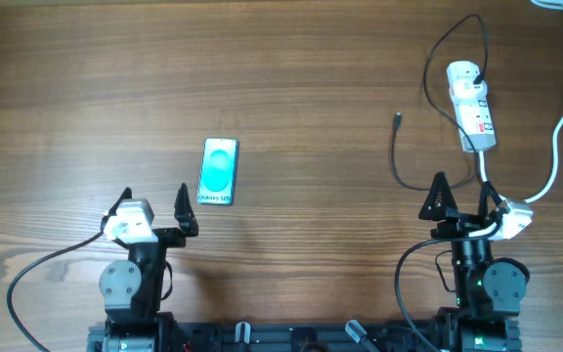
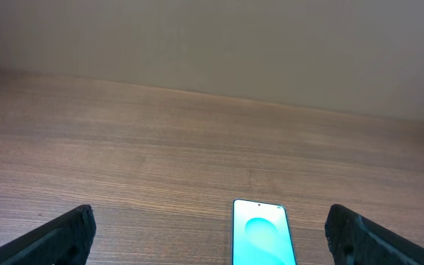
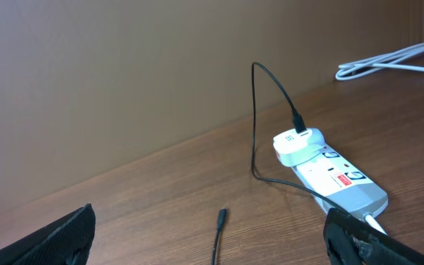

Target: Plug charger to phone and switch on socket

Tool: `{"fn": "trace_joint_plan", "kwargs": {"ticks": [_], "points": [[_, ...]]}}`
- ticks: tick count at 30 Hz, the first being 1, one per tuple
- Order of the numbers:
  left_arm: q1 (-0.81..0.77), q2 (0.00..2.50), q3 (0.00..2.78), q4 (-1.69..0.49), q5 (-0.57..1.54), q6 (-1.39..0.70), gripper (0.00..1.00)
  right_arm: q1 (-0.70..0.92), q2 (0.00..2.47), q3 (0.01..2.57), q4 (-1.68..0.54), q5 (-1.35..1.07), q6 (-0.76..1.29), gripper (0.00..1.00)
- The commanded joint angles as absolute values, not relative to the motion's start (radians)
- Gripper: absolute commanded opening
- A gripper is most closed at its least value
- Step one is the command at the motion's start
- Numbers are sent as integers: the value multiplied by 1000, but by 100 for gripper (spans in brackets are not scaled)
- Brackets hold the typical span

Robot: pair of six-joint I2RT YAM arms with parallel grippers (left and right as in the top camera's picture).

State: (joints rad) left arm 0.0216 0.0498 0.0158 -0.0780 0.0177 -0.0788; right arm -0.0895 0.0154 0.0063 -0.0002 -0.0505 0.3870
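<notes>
The phone point(image 1: 218, 172) lies flat on the table with its cyan screen up, just beyond and right of my left gripper point(image 1: 152, 202), which is open and empty. It also shows in the left wrist view point(image 2: 263, 234) between the fingers. The charger cable point(image 1: 399, 156) is thin and black, its small free plug point(image 3: 221, 217) lying on the wood ahead of my right gripper point(image 1: 462, 196), which is open and empty. The cable runs up to a white adapter in the socket point(image 1: 471, 106), a white power strip with red markings, also in the right wrist view point(image 3: 341, 179).
A thick white cord point(image 1: 561, 127) runs from the power strip off the far right edge of the wooden table point(image 1: 291, 78). A wall stands behind the table in both wrist views.
</notes>
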Motion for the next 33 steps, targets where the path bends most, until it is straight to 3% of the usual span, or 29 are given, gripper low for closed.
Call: {"fn": "trace_joint_plan", "kwargs": {"ticks": [1, 25, 33], "points": [[19, 54, 6, -75, 33, -56, 100, -89, 5, 5, 2, -38, 369, 100], [19, 55, 6, -58, 12, -49, 100, -89, 5, 5, 2, -38, 369, 100], [19, 67, 207, -173, 172, -60, 100, -89, 5, 5, 2, -38, 369, 100]]}}
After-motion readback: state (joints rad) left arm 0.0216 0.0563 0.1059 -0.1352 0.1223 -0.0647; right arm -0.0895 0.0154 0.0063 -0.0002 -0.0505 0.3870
